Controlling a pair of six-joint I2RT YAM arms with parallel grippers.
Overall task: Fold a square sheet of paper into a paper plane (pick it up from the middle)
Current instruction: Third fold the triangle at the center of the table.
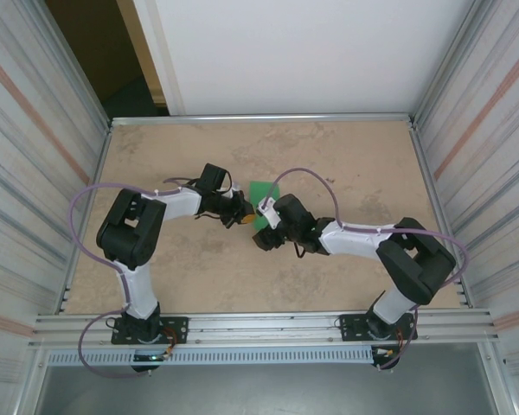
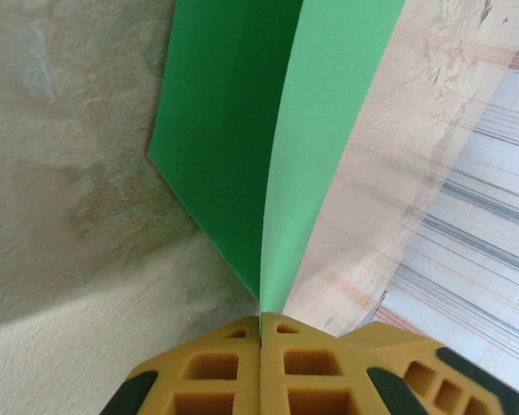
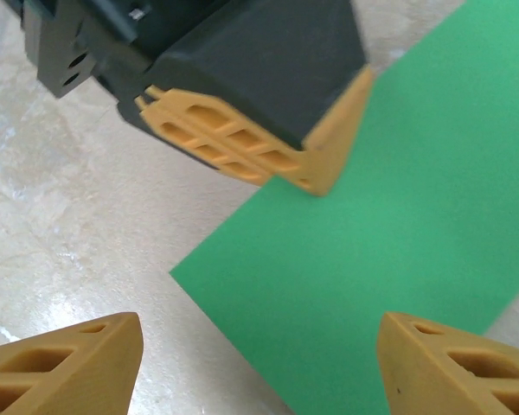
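Observation:
The square sheet of paper [image 1: 260, 194] is bright green and lies mid-table, partly hidden under both grippers. In the left wrist view the sheet [image 2: 242, 147] is pinched up into a ridge, a darker face on the left and a lighter face on the right. My left gripper [image 2: 261, 322] is shut on the near end of that ridge. In the right wrist view the sheet [image 3: 398, 242] lies flat with one corner pointing left. My right gripper [image 3: 259, 354] hovers open above that corner, and the left gripper's fingers [image 3: 316, 169] pinch the sheet's edge. No folded plane shape is visible.
The tabletop [image 1: 346, 164] is beige and mottled, with a metal frame rail [image 1: 259, 118] along the back and corrugated walls on both sides. Purple cables [image 1: 307, 177] loop from both arms. Both grippers [image 1: 255, 220] meet close together at the table's centre.

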